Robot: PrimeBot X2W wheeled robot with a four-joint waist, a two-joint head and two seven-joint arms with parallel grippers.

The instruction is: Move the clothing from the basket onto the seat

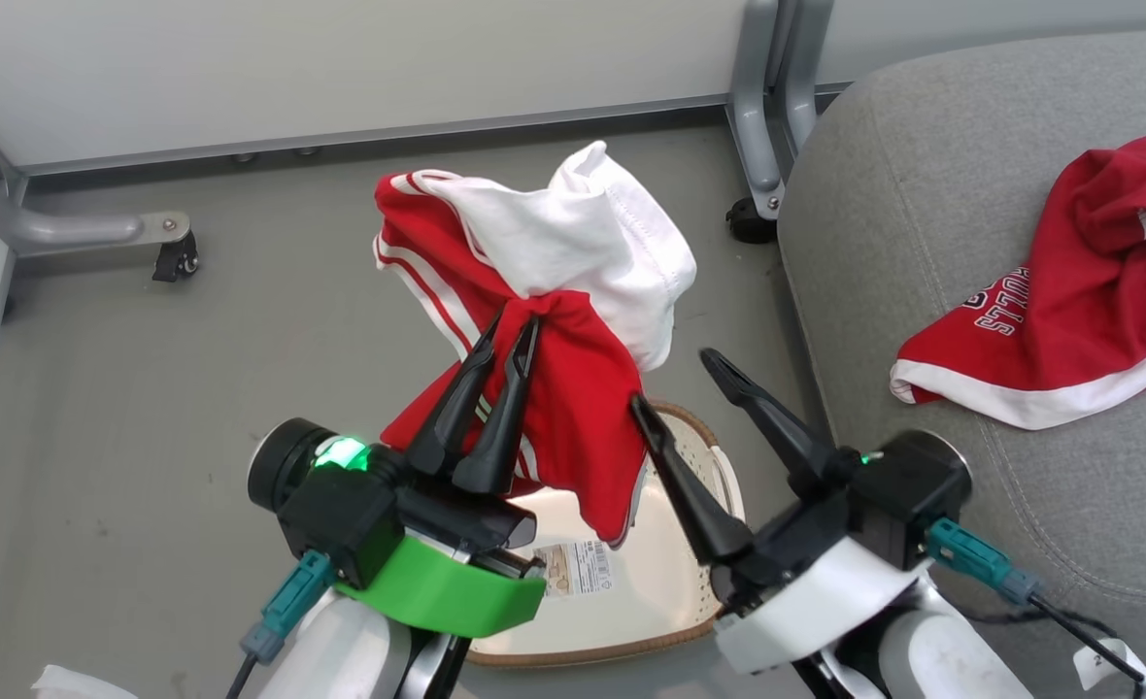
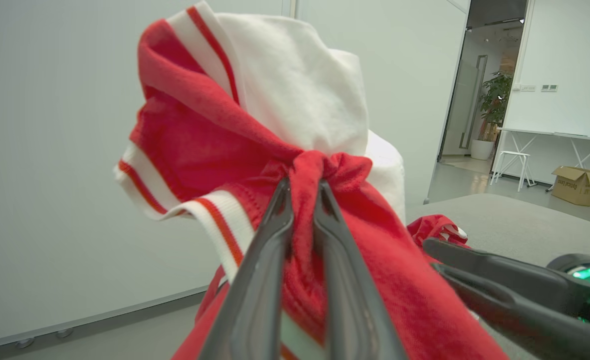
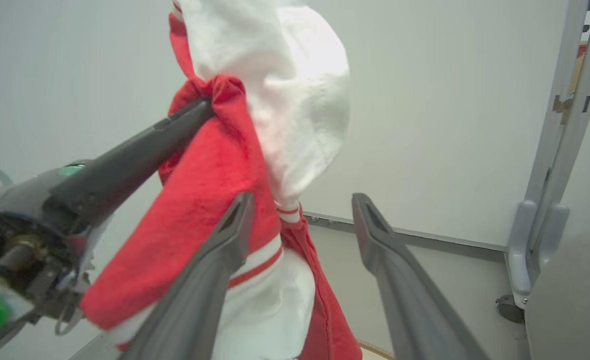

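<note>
My left gripper (image 1: 513, 328) is shut on a bunched fold of the striped red and white clothing (image 1: 544, 291), which hangs lifted above the basket (image 1: 651, 573). In the left wrist view the same garment (image 2: 255, 130) drapes over that gripper (image 2: 302, 187). My right gripper (image 1: 675, 377) stands open just right of the hanging cloth, holding nothing; in its own view this gripper (image 3: 300, 200) frames the garment (image 3: 275, 110). The cream basket with a brown rim sits on the floor under both arms, its label showing. A second red garment with white lettering (image 1: 1068, 291) lies on the grey seat (image 1: 903, 194) at right.
Grey floor (image 1: 194, 369) spreads to the left. A pale wall panel runs along the back, with a metal leg and caster (image 1: 758, 209) by the seat's corner and another caster (image 1: 175, 257) at left. A cable (image 1: 1068, 621) trails over the seat's near edge.
</note>
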